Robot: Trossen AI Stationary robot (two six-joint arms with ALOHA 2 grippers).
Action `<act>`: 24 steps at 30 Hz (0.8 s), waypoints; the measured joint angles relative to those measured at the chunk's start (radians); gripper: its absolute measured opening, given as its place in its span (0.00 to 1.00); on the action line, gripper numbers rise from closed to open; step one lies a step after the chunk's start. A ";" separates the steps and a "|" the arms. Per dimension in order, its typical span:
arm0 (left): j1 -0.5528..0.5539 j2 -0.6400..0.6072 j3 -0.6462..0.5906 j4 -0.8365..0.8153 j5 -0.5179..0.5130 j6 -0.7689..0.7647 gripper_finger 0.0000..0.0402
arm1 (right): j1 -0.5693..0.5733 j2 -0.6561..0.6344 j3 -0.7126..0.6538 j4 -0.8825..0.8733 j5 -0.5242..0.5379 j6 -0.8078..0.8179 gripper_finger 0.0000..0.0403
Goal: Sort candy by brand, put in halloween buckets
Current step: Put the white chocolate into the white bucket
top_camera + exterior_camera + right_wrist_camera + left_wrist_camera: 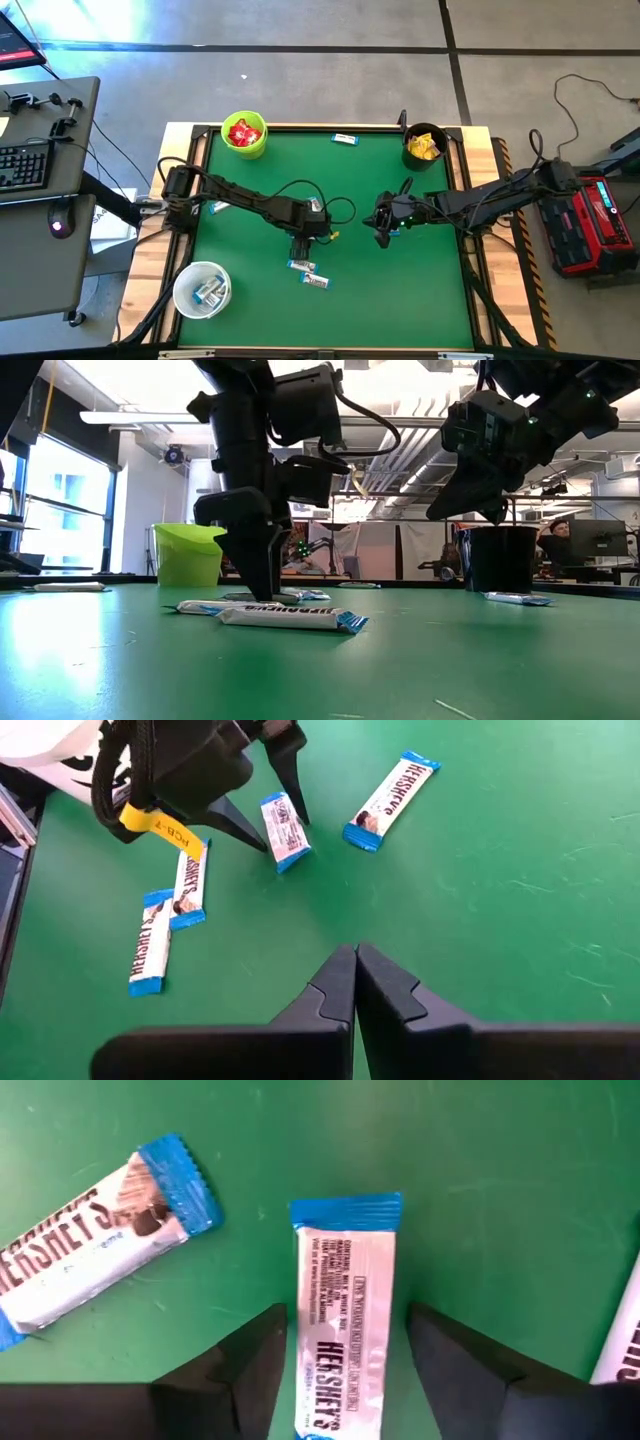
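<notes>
at the near left of your desk (400, 290) sits the white bucket (203, 290) with bars inside. just beyond, your left pincer (299, 254) stands down on the mat, fingers apart around a white-and-blue bar (345, 1320), another bar (316, 281) beside it. your right pincer (382, 232) hovers mid-desk, fingers together. farthest stand the green bucket (245, 136) and black bucket (425, 146).

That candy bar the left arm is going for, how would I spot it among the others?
Look at the middle of the green table, where the left gripper points down. The white-and-blue Hershey's bar lies between its open fingers, printed back side up; the neighbouring bars lie outside the fingers.
</notes>
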 joint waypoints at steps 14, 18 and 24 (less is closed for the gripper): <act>0.000 -0.013 -0.002 -0.033 0.032 0.028 0.23 | 0.000 0.000 0.000 0.000 0.002 0.000 0.00; 0.000 -0.019 -0.003 -0.064 0.048 0.029 0.24 | 0.000 0.000 0.000 0.000 0.004 -0.006 0.00; -0.003 -0.048 -0.003 -0.122 0.060 0.036 0.24 | 0.000 0.000 0.000 0.000 0.009 -0.010 0.00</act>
